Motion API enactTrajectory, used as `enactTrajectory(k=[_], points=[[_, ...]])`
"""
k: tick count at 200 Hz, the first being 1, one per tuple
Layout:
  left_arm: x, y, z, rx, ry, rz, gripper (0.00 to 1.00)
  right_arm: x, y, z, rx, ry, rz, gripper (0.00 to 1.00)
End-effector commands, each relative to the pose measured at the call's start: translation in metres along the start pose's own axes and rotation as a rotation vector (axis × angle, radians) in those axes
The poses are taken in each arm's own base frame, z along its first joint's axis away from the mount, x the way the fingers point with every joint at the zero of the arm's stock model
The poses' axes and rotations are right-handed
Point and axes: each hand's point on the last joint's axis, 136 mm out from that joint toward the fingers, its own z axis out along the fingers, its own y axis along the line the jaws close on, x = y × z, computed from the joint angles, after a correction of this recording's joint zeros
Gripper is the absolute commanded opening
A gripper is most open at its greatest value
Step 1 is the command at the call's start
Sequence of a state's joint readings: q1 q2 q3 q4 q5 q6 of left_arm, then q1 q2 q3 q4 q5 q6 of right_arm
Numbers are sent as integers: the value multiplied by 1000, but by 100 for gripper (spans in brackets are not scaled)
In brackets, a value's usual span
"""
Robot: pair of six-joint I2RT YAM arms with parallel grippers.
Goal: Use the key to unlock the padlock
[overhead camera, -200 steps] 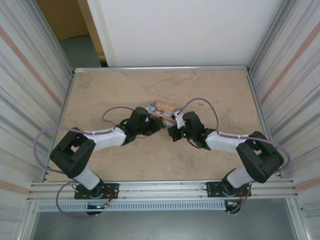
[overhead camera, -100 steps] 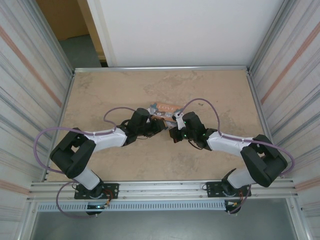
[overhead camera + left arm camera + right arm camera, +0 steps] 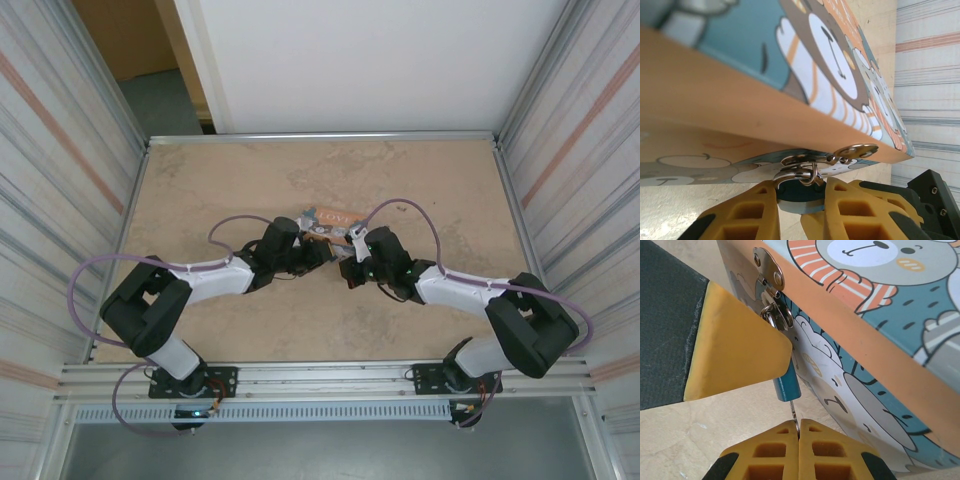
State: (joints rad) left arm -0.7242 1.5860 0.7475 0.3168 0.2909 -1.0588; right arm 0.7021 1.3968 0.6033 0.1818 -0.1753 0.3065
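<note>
Top external view: my left hand (image 3: 316,252) reaches in from 8 o'clock and my right hand (image 3: 347,266) from 4 o'clock. They meet just at the 6 o'clock side of the cartoon-printed box (image 3: 333,216), which sits mid-desk (image 3: 230,180); the lock itself is too small to make out here. Left wrist view: at 6 o'clock in the frame, my left hand's yellow fingers (image 3: 760,210) pinch the blue body of the padlock (image 3: 798,192) from both sides. Its silvery shackle (image 3: 799,173) is closed and threaded through the loop of the metal hasp (image 3: 856,150) on the box's front edge. Right wrist view: the padlock hangs below the hasp, partly covered by one broad left-hand pad at 9 o'clock. At 6 o'clock of its body the thin key (image 3: 794,415) runs straight down into my right hand, whose fingers are pressed together on it. The key's tip meets the underside of the lock and appears to be seated in the keyhole, though I cannot tell how deep. Progress, as I judge it: lock steadied, key gripped and aligned or inserted. What is left is the turn and the release of the shackle, which is not yet open.
</note>
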Motion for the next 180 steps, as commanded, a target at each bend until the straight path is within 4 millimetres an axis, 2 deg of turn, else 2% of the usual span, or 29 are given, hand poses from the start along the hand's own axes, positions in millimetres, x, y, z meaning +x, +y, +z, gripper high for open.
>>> enactTrajectory(k=[1, 47, 100, 141, 180], points=[[14, 5, 2, -12, 48, 40, 14, -23, 3, -8, 4, -95, 2, 0], [24, 2, 6, 0, 81, 41, 13, -57, 17, -12, -56, -186, -4, 0], [42, -9, 5, 27, 137, 40, 13, -98, 21, -22, -120, -321, -38, 0], [57, -14, 7, 38, 180, 34, 13, -114, 28, -25, -153, -368, -88, 0], [64, -16, 11, 60, 191, 3, 13, -128, 26, -29, -176, -417, -78, 0]])
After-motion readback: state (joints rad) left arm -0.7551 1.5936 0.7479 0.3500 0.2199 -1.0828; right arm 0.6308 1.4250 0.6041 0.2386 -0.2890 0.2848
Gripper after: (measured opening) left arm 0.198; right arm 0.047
